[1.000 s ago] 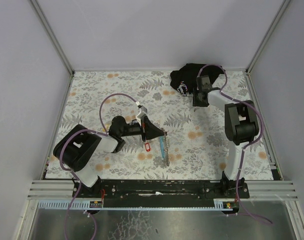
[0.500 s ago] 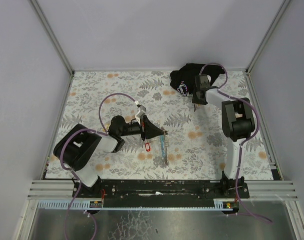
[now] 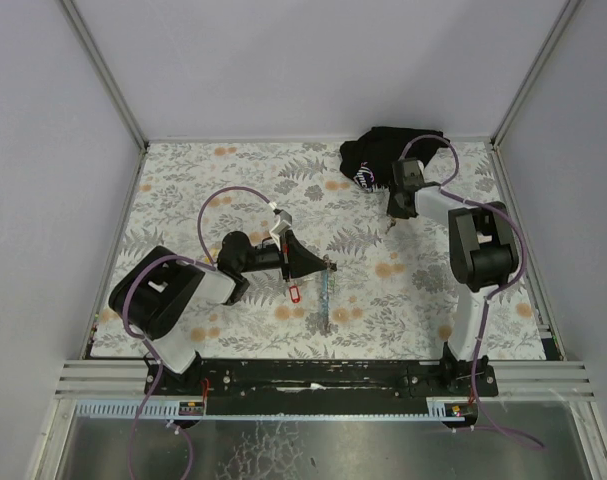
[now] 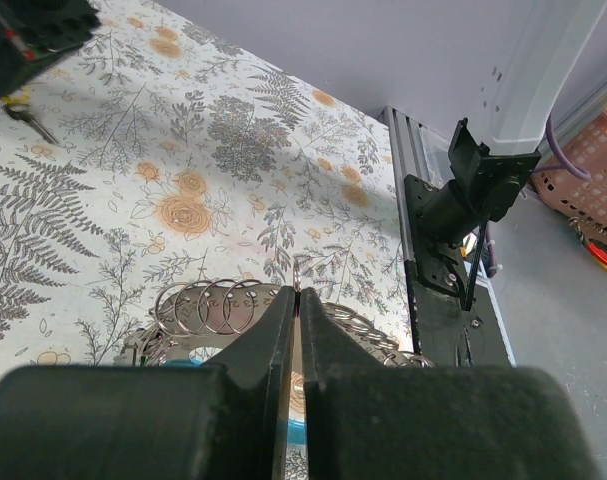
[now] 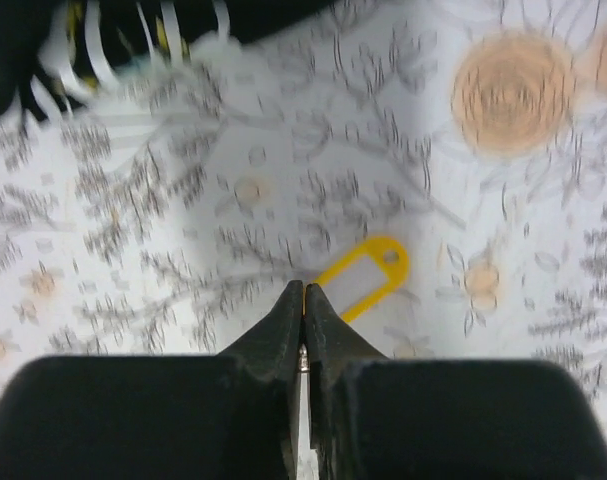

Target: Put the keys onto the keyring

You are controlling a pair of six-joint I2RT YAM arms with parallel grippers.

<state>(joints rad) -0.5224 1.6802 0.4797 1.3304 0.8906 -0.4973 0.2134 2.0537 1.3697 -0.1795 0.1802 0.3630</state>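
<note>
From above, the left gripper [image 3: 321, 266] sits at about the centre of the floral table [image 3: 233, 170], closed at its tip on the keyring [image 3: 328, 268]. The lanyard strap [image 3: 326, 300] trails from it toward 6 o'clock. A red-tagged key [image 3: 294, 293] lies just beside the gripper, at its 7 o'clock. The right gripper [image 3: 391, 222] is at 2 o'clock on the table, just at 5 o'clock of the black cloth bundle [image 3: 373, 150].

The left wrist view shows its fingers [image 4: 268, 330] pressed together on a thin wire of the keyring, whose overlapping metal loops [image 4: 218, 305] fan out toward 9 o'clock.

The right wrist view shows the jaws pinched on the metal shank of a yellow-tagged key [image 5: 368, 280]. Its tag points toward 2 o'clock over the tablecloth.
</note>
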